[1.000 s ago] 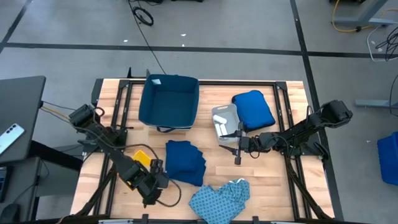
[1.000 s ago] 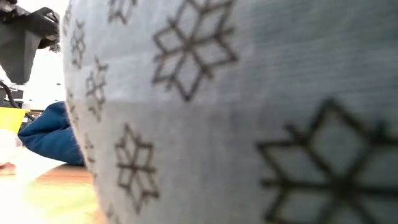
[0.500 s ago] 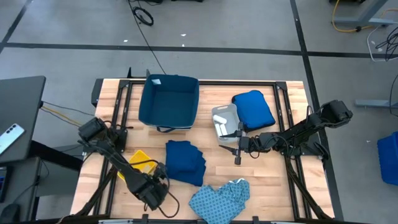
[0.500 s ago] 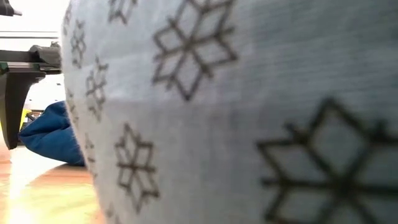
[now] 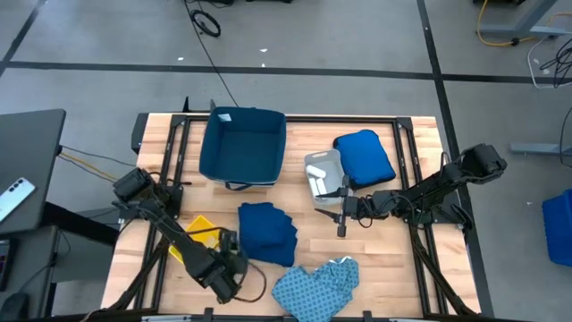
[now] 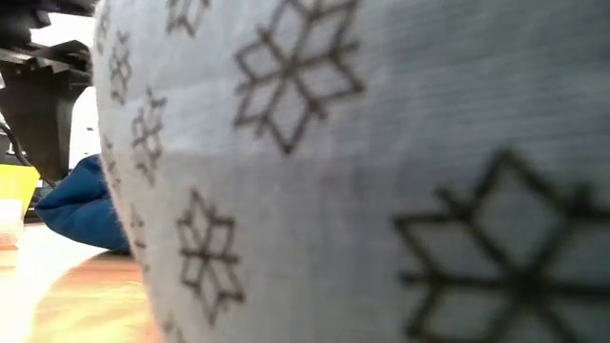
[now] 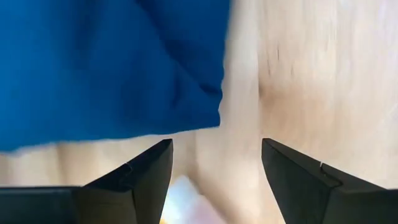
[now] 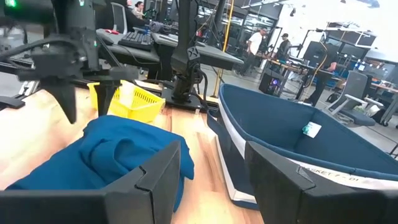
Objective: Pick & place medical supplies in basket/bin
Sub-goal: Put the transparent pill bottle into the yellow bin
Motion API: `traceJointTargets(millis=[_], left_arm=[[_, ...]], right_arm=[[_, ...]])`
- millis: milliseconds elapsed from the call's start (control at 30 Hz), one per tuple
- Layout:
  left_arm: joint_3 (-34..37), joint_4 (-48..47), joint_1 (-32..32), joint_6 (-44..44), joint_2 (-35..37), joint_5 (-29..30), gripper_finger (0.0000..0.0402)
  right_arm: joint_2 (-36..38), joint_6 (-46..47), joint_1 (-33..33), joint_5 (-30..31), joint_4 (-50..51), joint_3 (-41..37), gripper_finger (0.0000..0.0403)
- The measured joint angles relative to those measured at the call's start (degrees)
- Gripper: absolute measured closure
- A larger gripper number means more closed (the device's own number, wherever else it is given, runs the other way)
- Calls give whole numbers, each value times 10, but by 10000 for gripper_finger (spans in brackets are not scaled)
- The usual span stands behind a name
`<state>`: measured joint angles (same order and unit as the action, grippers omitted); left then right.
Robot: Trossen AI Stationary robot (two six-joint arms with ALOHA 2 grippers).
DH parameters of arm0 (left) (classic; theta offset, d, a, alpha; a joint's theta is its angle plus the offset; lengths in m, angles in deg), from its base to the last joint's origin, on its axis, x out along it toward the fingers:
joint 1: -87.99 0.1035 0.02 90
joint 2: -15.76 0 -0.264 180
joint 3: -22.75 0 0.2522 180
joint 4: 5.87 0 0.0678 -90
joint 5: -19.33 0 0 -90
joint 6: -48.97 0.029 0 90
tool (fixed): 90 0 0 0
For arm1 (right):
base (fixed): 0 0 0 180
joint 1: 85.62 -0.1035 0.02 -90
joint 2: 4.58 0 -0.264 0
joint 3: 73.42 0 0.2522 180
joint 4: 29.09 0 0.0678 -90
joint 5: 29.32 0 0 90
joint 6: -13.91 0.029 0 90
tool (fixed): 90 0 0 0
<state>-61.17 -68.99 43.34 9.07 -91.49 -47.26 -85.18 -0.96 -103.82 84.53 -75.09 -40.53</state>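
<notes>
The navy cloth garment (image 5: 266, 233) lies folded at the table's middle, the light blue patterned garment (image 5: 317, 284) crumpled at the near edge. The large navy bin (image 5: 243, 148) stands at the far side, the grey tray (image 5: 323, 172) to its right, the yellow tray (image 5: 201, 231) at the near left. My left gripper (image 5: 231, 266) hovers open, pointing down by the navy garment's near-left corner (image 7: 199, 106), over bare wood. My right gripper (image 5: 340, 219) waits open right of the navy garment (image 8: 118, 155), facing left. White items show in the grey tray.
A royal-blue puffy bundle (image 5: 364, 156) lies right of the grey tray. The patterned garment (image 6: 381, 171) fills almost the whole low view, leaving only a strip with the navy garment (image 6: 81, 205) and yellow tray (image 6: 14, 186). People stand in the room beyond (image 8: 255, 40).
My left gripper has turned and dipped a little, ending beside the navy garment's near-left corner; the yellow tray now shows more fully. The right arm and the cloths have kept still.
</notes>
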Motion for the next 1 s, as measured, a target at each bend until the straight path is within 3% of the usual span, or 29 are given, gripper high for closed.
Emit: traceJointTargets(millis=[233, 467, 667, 1000], left_arm=[[-9, -1, 27, -168, 0, -105, 150], [-9, -25, 27, -266, 0, -117, 150], [-9, -85, 26, -300, 0, -140, 149], [28, -67, 26, -316, 0, -188, 149]], right_arm=[[0, 2, 0, 0, 1, 0, 215], [0, 0, 0, 0, 1, 0, 215], [0, 0, 0, 0, 1, 0, 215], [0, 0, 0, 0, 1, 0, 215]])
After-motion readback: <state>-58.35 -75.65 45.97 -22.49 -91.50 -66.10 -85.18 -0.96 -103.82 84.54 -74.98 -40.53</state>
